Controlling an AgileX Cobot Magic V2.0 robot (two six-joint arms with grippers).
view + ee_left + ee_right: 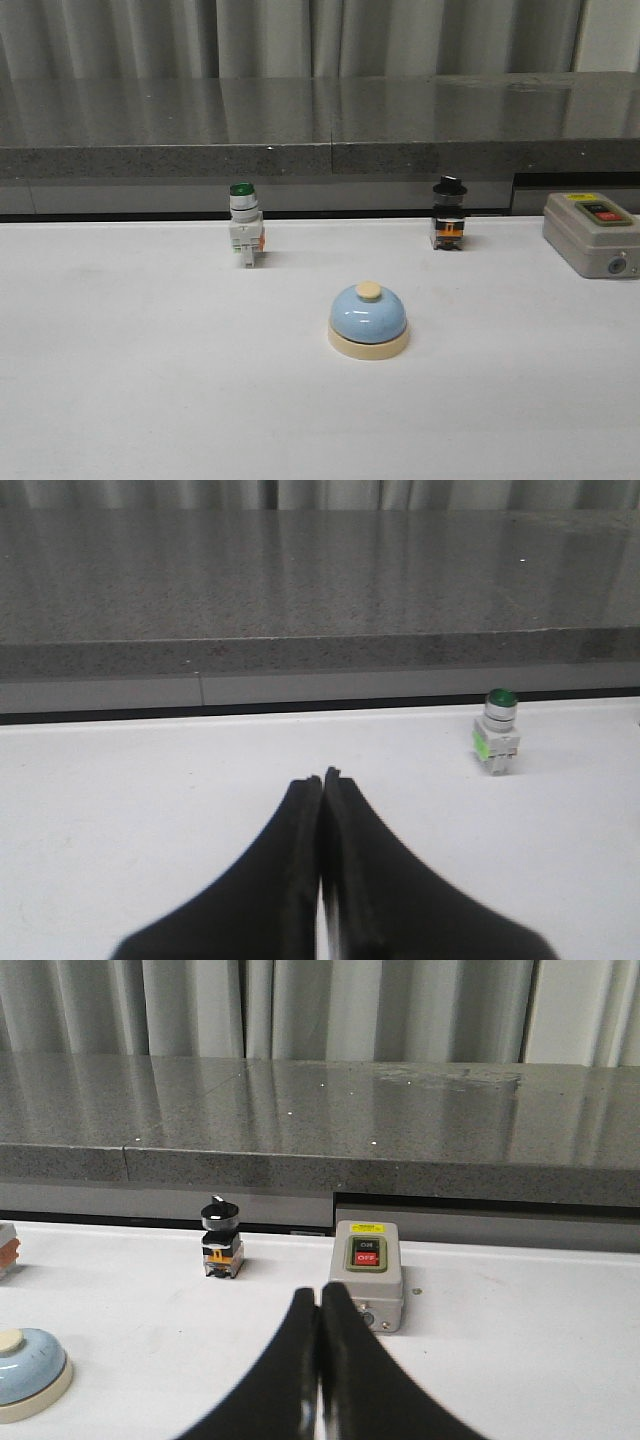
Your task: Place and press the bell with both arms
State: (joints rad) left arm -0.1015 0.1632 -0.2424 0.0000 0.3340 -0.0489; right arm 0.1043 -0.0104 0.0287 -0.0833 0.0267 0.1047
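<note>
The light-blue bell (368,319) with a cream base and cream button stands upright on the white table, near the middle. Part of it also shows in the right wrist view (28,1372). Neither arm shows in the front view. My left gripper (322,777) is shut and empty over bare table, with the bell out of its view. My right gripper (319,1292) is shut and empty, well apart from the bell, in front of the grey box.
A green-capped white push-button switch (244,226) stands at the back left, also in the left wrist view (497,732). A black-knobbed switch (448,214) stands at the back right. A grey box with red and black buttons (592,233) sits at the far right. A grey ledge (320,120) runs behind the table.
</note>
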